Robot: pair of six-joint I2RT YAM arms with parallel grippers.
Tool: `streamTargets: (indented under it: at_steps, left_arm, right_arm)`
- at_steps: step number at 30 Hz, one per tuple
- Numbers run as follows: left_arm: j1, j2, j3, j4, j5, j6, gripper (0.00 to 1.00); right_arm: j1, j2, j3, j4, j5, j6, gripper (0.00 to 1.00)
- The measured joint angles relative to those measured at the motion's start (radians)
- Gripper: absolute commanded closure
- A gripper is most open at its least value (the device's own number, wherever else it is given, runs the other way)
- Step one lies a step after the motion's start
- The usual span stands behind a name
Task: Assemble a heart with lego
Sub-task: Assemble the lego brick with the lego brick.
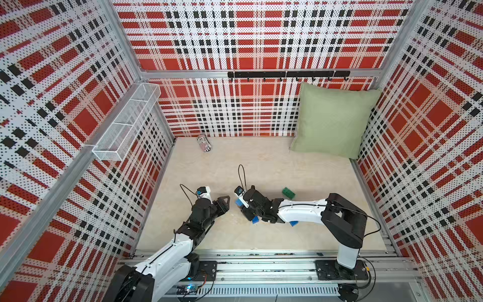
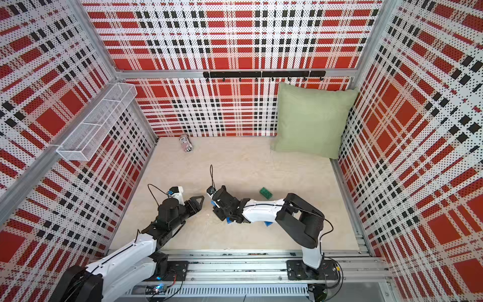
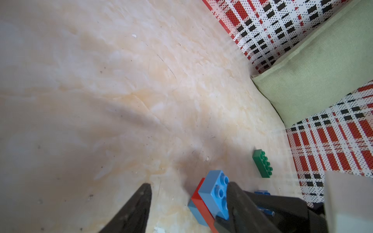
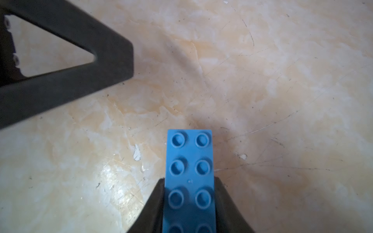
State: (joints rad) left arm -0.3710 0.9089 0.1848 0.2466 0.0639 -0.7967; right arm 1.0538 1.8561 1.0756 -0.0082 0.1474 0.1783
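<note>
- Grasping a long blue brick by its two long sides, the right hand is clenched on it, and the studs face the wrist camera.
- In the left wrist view this brick sits joined on a red brick, with one more blue layer under the red. This stack is the unfinished heart, and the right hand carries it.
- The left hand is released: its fingers stand apart with nothing between them. Its tips point at the held stack, near it but not touching.
- One blue brick and another blue brick lie on the table, both partly hidden under the right arm.
- A green brick lies alone on the table just behind that arm.
- At the far edge a striped can lies on its side, and a green pillow leans in the corner.
</note>
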Motion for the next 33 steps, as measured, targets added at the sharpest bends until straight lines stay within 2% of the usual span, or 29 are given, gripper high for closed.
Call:
streamTargets:
  at_steps: [7, 33]
  left_arm:
    - [-0.044, -0.035, 0.000, -0.048, -0.024, -0.003, 0.35]
    - [-0.047, -0.045, 0.000, -0.061, -0.062, -0.017, 0.35]
  right_arm:
    - [0.000, -0.005, -0.009, 0.006, 0.000, -0.001, 0.67]
    - [0.011, 0.039, 0.026, -0.003, 0.030, 0.029, 0.67]
